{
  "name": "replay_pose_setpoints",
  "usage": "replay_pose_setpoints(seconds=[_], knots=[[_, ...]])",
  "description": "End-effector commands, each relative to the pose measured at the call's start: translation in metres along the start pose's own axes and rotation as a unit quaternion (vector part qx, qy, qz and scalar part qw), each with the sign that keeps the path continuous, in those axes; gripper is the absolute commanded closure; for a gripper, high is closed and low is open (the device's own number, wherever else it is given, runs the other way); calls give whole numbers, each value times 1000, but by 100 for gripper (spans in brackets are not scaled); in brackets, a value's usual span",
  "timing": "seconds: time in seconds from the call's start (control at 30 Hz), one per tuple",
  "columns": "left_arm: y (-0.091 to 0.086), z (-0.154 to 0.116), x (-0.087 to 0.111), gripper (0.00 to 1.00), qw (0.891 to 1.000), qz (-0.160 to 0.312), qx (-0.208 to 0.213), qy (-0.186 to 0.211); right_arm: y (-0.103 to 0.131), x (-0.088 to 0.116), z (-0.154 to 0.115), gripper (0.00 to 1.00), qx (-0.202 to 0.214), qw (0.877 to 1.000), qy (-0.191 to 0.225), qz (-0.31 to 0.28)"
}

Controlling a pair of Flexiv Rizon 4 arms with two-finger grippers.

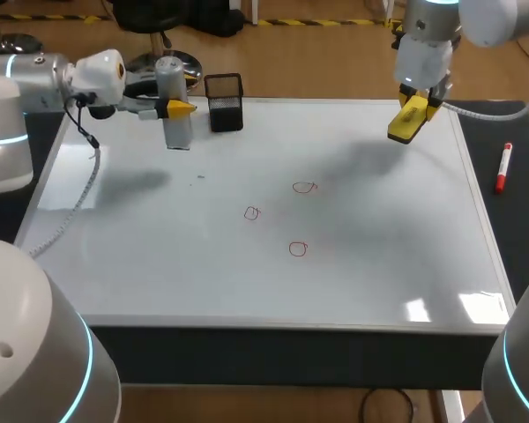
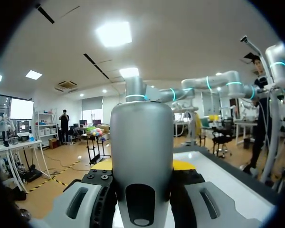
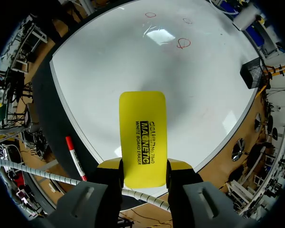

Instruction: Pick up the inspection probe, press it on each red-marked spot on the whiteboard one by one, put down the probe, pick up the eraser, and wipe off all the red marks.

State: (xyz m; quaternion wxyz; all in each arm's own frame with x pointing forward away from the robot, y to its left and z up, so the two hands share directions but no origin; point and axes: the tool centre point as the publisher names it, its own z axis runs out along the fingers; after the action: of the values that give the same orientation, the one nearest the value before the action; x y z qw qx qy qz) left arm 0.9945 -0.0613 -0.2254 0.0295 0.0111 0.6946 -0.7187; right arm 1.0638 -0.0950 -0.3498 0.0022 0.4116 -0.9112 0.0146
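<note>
In the left wrist view the inspection probe fills the space between the fingers of the left claw and covers nearly all of their yellow tips, leaving only slivers at either side; its lower end runs off at the picture's edge; most of the whiteboard lies behind it. From the head view, whether the probe's base touches the board cannot be told; a speck nearby is too small to identify. In the right wrist view the right claw holds the near end of the eraser, whose wiping face is turned from the camera; the lower end of the red marker is hidden behind a coiled cable.
</note>
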Motion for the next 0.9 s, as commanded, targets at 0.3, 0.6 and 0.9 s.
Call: replay_pose_setpoints(seconds=[0.3, 0.6, 0.9], knots=[[8, -7, -26, 100, 1000, -14, 2, -5, -1, -1, -1, 100, 0, 1000, 2, -1], [8, -7, -26, 100, 1000, -14, 2, -5, -1, -1, -1, 100, 0, 1000, 2, -1], [8, -7, -26, 100, 1000, -14, 2, -5, -1, -1, -1, 100, 0, 1000, 2, -1]])
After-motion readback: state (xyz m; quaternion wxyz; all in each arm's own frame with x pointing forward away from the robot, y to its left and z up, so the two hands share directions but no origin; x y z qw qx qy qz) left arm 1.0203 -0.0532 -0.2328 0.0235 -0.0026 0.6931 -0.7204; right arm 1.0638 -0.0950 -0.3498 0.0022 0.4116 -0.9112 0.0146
